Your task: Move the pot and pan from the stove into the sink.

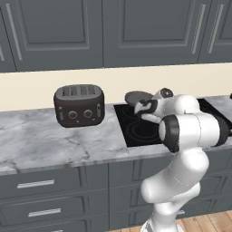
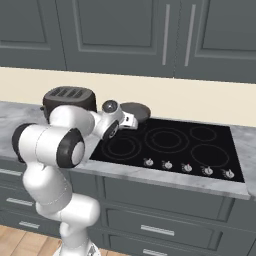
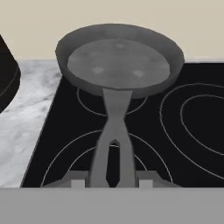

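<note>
My claw [image 3: 112,183] is closed on the pan [image 3: 118,59] handle, fingertips either side of the handle's end in the hand view. Pan is over the back left of the stove [image 3: 183,131]; cannot tell if it is lifted or resting. Left base view: pan [image 1: 138,96] peeks behind my wrist, toaster [image 1: 79,105] on the marble counter [image 1: 54,140] left of the stove [image 1: 136,129]. Right base view: full stove [image 2: 170,142] with knob row [image 2: 187,167], pan [image 2: 136,111] at back left corner, toaster [image 2: 67,97] partly hidden behind my arm.
</note>
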Motion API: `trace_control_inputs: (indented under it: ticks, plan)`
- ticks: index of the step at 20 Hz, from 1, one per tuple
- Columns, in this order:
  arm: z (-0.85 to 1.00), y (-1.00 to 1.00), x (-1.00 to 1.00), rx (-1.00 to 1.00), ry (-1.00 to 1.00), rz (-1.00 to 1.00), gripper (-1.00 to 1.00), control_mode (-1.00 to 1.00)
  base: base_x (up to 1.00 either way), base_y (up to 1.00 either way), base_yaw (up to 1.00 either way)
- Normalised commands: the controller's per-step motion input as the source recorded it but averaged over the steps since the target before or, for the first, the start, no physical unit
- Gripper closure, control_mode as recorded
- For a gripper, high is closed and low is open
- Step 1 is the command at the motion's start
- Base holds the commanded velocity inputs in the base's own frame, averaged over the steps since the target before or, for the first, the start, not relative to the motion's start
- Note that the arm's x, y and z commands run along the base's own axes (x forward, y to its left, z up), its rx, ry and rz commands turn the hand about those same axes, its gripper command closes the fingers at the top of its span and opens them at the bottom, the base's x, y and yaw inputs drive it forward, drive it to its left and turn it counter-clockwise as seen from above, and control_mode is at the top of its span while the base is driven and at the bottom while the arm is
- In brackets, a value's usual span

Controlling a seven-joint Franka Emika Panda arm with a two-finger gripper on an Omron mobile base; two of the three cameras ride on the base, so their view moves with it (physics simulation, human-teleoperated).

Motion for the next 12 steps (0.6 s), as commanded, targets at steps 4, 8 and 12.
trace_control_inputs:
  ticks: [4,8,12]
  plan:
    - [0.74,-0.01,-0.4,0.0,0.08,0.0,1.0,-1.0,0.0,0.0,0.0]
    - [0.22,0.0,-0.23,0.0,0.0,0.0,1.0,-1.0,0.0,0.0,0.0]
    - [0.0,0.0,-0.08,0.0,-0.01,0.0,1.0,-1.0,0.0,0.0,0.0]
